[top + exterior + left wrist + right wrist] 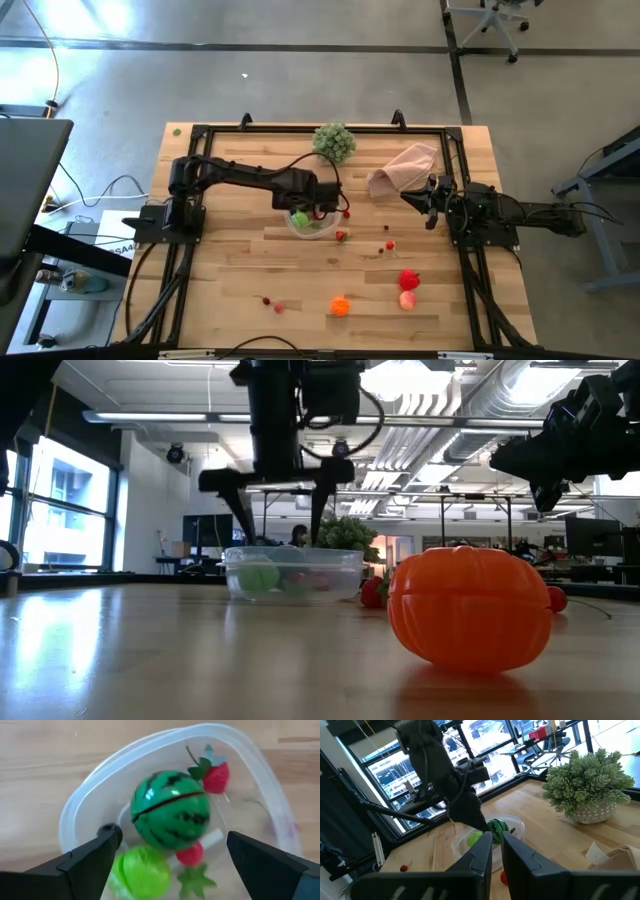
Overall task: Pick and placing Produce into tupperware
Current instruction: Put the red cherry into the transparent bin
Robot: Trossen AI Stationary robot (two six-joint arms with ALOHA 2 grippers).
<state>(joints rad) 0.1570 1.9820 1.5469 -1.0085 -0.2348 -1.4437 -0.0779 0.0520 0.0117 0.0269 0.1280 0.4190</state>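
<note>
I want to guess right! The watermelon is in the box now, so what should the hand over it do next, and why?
Probably lift straight up. The left hand is open above the box, and the watermelon lies inside, free of its fingers. More fruit, like the orange piece, waits on the table.

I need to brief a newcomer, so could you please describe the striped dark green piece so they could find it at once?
Start at the left arm's open end effector hanging over the clear tupperware near the table's middle. Inside sits the striped watermelon piece. Its dark stripes set it apart from the plain light green piece and the small red strawberries beside it.
</note>
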